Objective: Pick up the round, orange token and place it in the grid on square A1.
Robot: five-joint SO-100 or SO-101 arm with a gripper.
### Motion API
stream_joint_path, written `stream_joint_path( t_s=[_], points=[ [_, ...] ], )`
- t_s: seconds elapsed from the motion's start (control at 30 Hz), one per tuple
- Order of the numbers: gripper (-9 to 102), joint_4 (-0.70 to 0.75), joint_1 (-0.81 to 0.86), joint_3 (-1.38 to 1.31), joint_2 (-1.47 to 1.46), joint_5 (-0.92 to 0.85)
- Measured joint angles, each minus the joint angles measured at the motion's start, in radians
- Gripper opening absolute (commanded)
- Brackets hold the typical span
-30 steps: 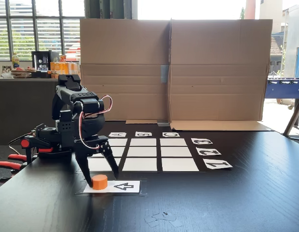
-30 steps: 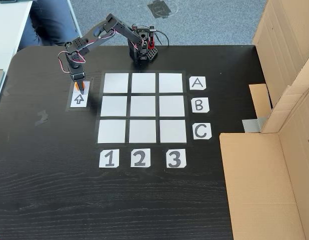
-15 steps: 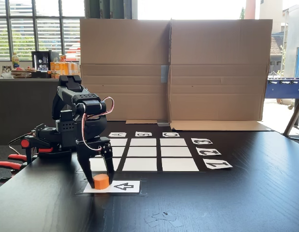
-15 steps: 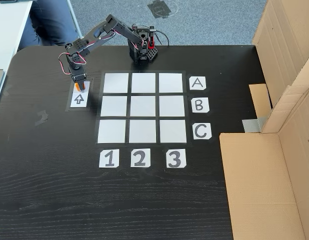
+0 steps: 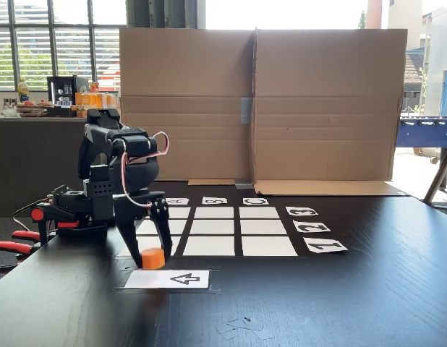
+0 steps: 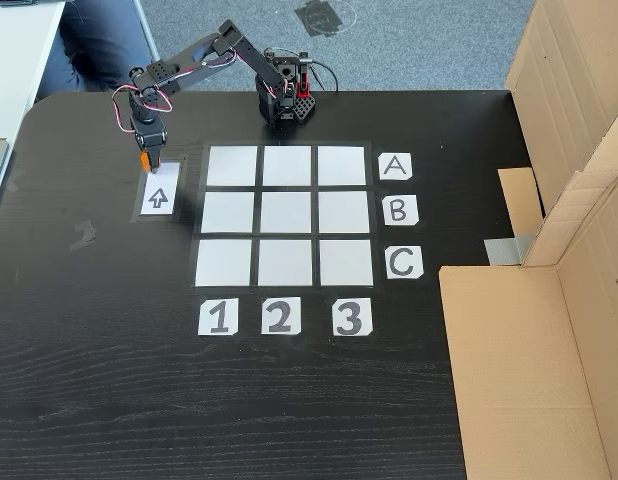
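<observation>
The orange token (image 5: 152,258) hangs a little above the table, just behind the white arrow card (image 5: 168,279). My gripper (image 5: 152,259) points down and is shut on the token, one black finger on each side. From above, the token (image 6: 145,160) and gripper (image 6: 146,161) sit over the far end of the arrow card (image 6: 158,195). The grid (image 6: 285,216) lies to the right of the gripper there, with square A1 (image 6: 232,166) as its top-left cell. In the low fixed view the grid (image 5: 214,227) lies behind the gripper, and square A1 (image 5: 147,243) is partly hidden by the fingers.
Letter cards (image 6: 400,212) run along the grid's right side and number cards (image 6: 279,317) along its near side. The arm's base (image 6: 285,98) stands at the table's far edge. A cardboard wall (image 5: 260,101) closes the back. Red-handled clamps (image 5: 14,246) sit at the left.
The gripper closed on the token on the arrow card, then lifted it off the card and drew it slightly back toward the base.
</observation>
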Motion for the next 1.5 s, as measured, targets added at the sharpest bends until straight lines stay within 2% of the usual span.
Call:
stream_joint_path(
  t_s=[0.33, 0.6, 0.8, 1.1, 1.23, 1.5],
  points=[
    [4, 0.060, 0.005, 0.184, 0.348, -0.011],
    [4, 0.058, -0.048, 0.486, 0.675, -0.017],
    [4, 0.052, -0.127, 0.712, 0.816, -0.017],
    [5, -0.057, -0.236, 0.977, 0.882, -0.028],
    [5, -0.150, -0.268, 1.095, 0.893, -0.034],
    [5, -0.281, -0.284, 1.249, 0.914, -0.032]
  ],
)
